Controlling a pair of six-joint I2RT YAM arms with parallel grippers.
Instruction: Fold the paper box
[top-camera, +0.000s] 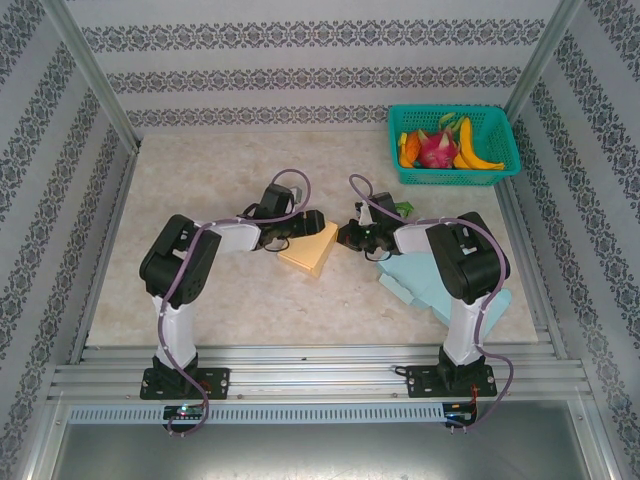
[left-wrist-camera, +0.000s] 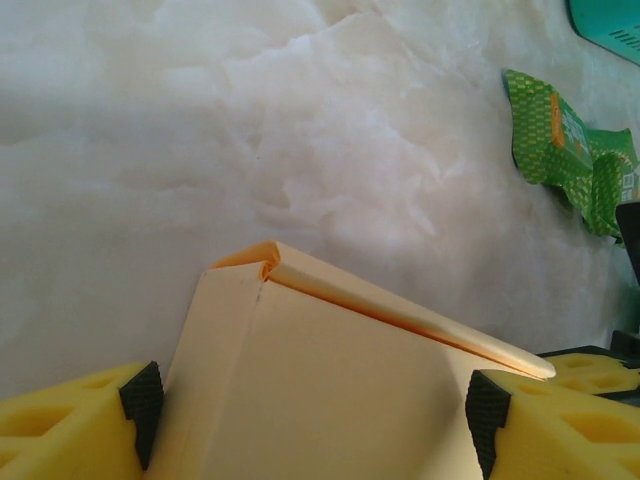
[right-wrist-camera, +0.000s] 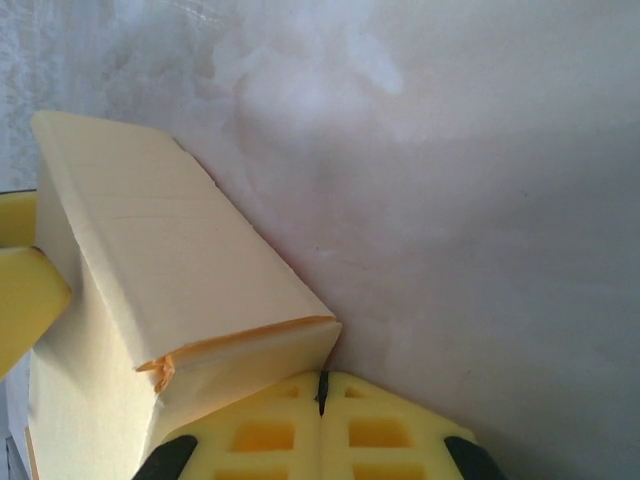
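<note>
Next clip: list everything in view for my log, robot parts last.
paper box: one, pale yellow, mid-table between the pincers
flat sheets: count unclear, light blue, under the right arm
basket: one, teal-green, far right corner
bananas: a few, yellow, in the basket
dragon fruit: one, pink, in the basket
packet: one, green, on the table near the right pincer
table: one, pale marble pattern
left pincer: one, yellow fingers, closed across the box's sides
right pincer: one, yellow fingers, shut, tips at the box's corner
</note>
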